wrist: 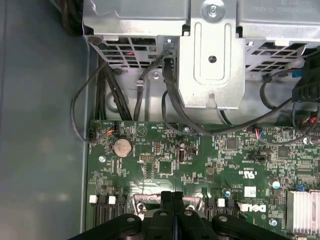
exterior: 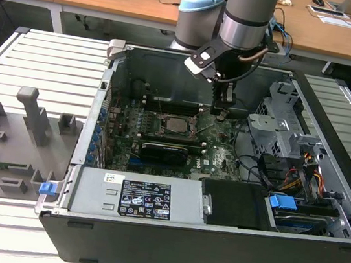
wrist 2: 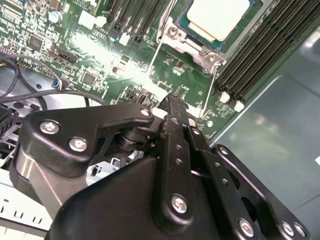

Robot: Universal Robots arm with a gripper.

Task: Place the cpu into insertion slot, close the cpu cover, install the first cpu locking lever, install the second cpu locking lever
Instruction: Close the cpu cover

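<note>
The cpu point(exterior: 178, 124) lies flat in the insertion slot point(exterior: 162, 125) on the green board inside the open case, its pale metal top point(wrist 2: 217, 17) showing. The silver cpu cover point(wrist 2: 174, 34) frames it. Two thin metal lever rods point(wrist 2: 156, 55) point(wrist 2: 210, 87) run out from the socket's corners toward my gripper. In the exterior view my gripper point(exterior: 222, 114) hangs low over the board, to that view's right of the socket and apart from it. In both wrist views its black fingers point(wrist 2: 172, 100) point(wrist: 172, 196) are pressed together, shut, with nothing seen between them.
A long black card point(exterior: 163, 151) sits in front of the socket. Memory slots point(wrist 2: 260, 55) flank the cpu. A metal drive cage point(exterior: 280, 130) and cable bundles point(exterior: 299, 178) crowd the exterior view's right. The power supply point(exterior: 133, 197) lines the near wall. A grey fixture tray point(exterior: 10, 141) lies outside the case.
</note>
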